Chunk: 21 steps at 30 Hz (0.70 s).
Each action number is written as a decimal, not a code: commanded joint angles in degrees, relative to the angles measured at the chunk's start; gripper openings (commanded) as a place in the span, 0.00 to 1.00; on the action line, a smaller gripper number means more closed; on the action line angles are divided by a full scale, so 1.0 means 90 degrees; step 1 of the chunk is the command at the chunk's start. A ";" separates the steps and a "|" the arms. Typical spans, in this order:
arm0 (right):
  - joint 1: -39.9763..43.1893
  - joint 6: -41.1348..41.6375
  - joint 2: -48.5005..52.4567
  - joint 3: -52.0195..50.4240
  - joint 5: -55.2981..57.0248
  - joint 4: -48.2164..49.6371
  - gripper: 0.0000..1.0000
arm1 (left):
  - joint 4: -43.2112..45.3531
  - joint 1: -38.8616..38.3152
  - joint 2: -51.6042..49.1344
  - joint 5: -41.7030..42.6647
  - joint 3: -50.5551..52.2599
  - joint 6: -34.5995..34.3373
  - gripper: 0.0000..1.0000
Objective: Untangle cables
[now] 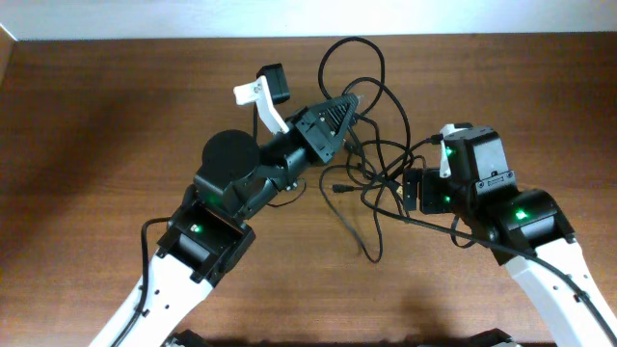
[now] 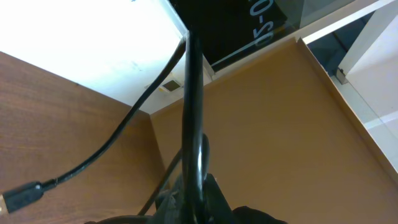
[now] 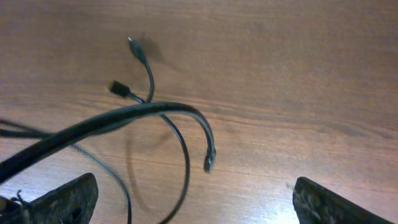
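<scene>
**Free right end effector sits just right of the knot the left one holds**

Nearest the robot, one strand of the cables (image 1: 378, 154) trails toward the near side of the surface (image 1: 116, 116) and bends back in a loop. Just beyond it the right end effector (image 1: 416, 190) hangs at the knot's right edge, fingers spread wide and gripping nothing. The tangle lies immediately to its left and slightly farther, between the two arms. Its long axis runs near to far, from that trailing strand to a big loop by the far edge. Farther on, the left end effector (image 1: 345, 108) points into the knot's far left side. It appears clamped on one strand, though its fingers are largely hidden. The right arm is free and closest to the loose ends, so it looks better placed for the next pull.

Only the right wrist view shows two small plug ends (image 3: 119, 87) lying flat beyond its fingers, and a third tip curling down. Only the left wrist view shows the held strand rising straight past the lens toward a pale wall (image 2: 74, 37).
</scene>
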State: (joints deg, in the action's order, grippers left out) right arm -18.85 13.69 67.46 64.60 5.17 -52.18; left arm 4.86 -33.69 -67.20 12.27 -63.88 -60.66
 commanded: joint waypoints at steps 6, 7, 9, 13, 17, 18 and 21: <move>-0.0029 0.0430 -0.0027 0.0034 -0.1535 0.0568 0.99 | -0.0219 -0.0165 -0.0228 0.0119 -0.0087 -0.0010 0.00; -0.0029 0.0568 -0.0027 0.0034 -0.1559 0.0568 0.99 | -0.0262 -0.0214 -0.0318 0.0119 -0.0087 -0.0010 0.00; -0.0029 0.0583 -0.0027 0.0034 -0.1834 0.0741 0.99 | -0.0206 -0.0444 -0.0537 0.0078 -0.0087 -0.0010 0.00; -0.0029 0.0576 -0.0029 0.0034 -0.1651 0.0724 0.99 | 0.0129 -0.0529 -0.0607 0.0041 -0.0087 -0.0010 0.00; -0.0022 0.0578 -0.0410 0.0039 -0.1095 0.0495 0.99 | 0.0187 -0.0262 -0.0590 0.0039 -0.0087 -0.0012 0.00; -0.0022 0.0578 -0.0716 0.0039 -0.1018 0.0398 0.99 | 0.0350 -0.0119 -0.0571 0.0039 -0.0087 -0.0012 0.00; -0.0029 0.0503 -0.1583 0.0039 -0.1540 0.0255 1.00 | 0.1727 0.0000 -0.0542 0.0041 -0.0087 -0.0012 0.00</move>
State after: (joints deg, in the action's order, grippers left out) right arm -18.85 18.28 57.10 64.60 -5.72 -49.45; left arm 13.52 -34.00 -72.88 12.62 -63.70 -60.66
